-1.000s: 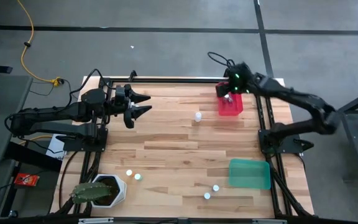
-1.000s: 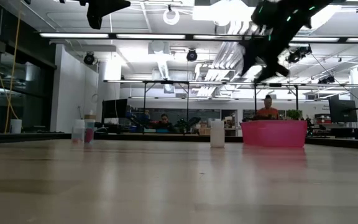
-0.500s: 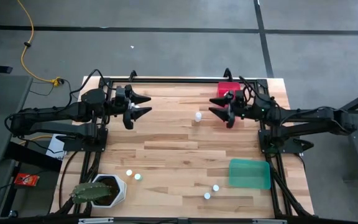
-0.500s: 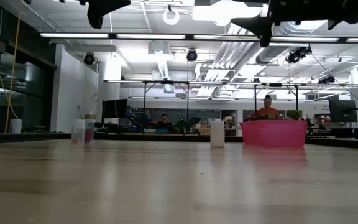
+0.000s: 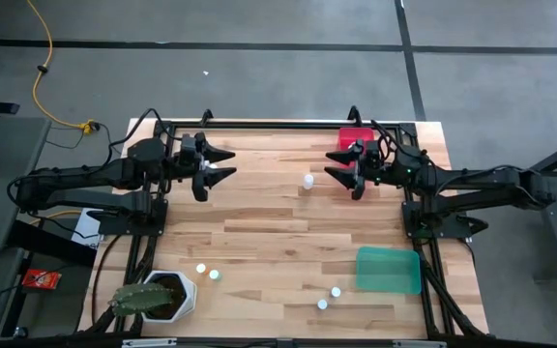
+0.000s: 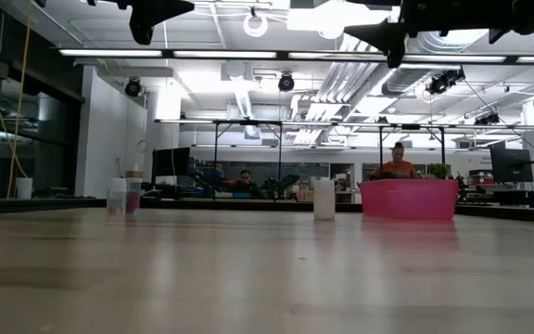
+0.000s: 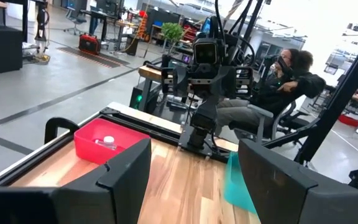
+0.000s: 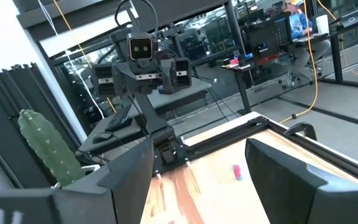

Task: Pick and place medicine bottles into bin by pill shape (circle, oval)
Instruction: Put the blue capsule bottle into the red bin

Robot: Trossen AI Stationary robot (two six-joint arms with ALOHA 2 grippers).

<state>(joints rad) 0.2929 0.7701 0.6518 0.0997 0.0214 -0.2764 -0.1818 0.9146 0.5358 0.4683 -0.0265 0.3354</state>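
Note:
One small white-capped medicine bottle stands upright on the wooden table between my two grippers; it also shows in the low view. Two more bottles stand near the front left and two near the front, by the green bin. Another bottle lies inside the red bin. My left gripper is open and empty, held level above the table's far left. My right gripper is open and empty, held level just in front of the red bin, to the right of the standing bottle.
A green bin sits at the front right. A white pot with a cactus stands at the front left corner. A person sits beyond the table's right side. Black frame rails edge the table.
My right gripper has come away from above the red bin toward the table's near side. It has tipped up from pointing down to level, now pointing toward the table's left. It has kept still for the last half second. The bottles have not moved.

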